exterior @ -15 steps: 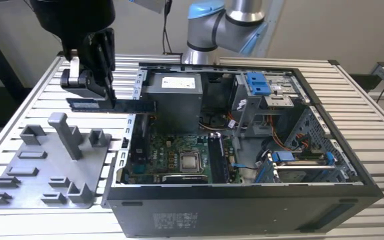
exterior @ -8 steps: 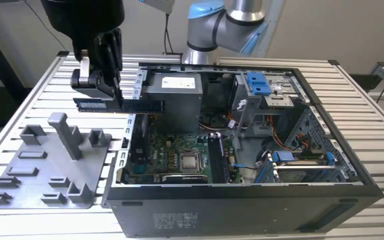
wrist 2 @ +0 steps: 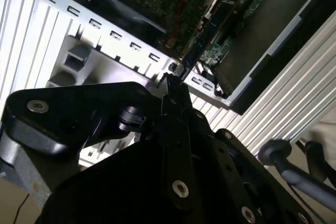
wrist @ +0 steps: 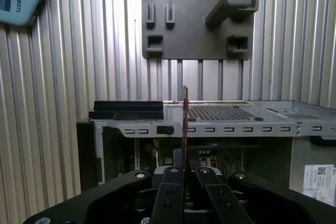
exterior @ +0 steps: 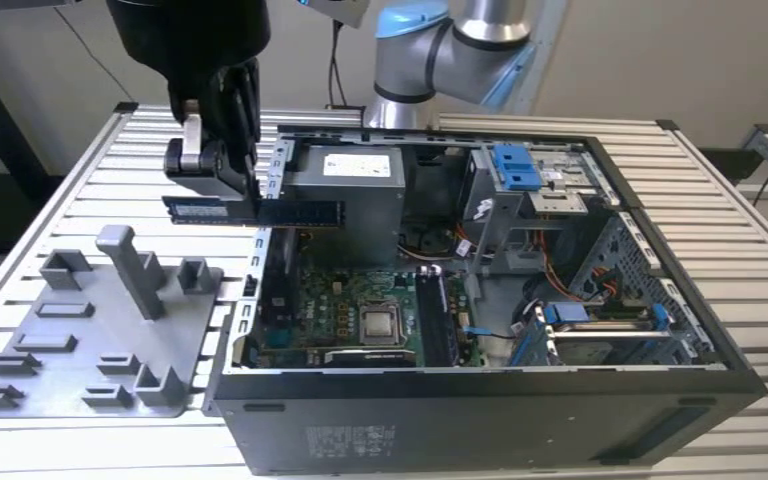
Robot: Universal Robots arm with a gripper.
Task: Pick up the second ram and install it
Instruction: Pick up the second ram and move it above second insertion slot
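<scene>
- Jaws clamped on the ram (exterior: 297, 211): the gripper (exterior: 215, 192) pinches its flat faces near the middle.
- Ram's in the air, long side level, over the case (exterior: 491, 420) wall facing the grey fixture (exterior: 91, 350), well above the table (exterior: 77, 170).
- It runs edge-on in the first wrist view, probably squared up for a motherboard (exterior: 344, 300) slot, though the slot itself is hard to pick out.

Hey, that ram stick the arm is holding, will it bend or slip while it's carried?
Probably stiff: the ram juts level from the gripper without sagging. Likely light, being a thin board, seen edge-on in the first wrist view. It's pinched only by its flat faces, so a bump might twist it.
</scene>
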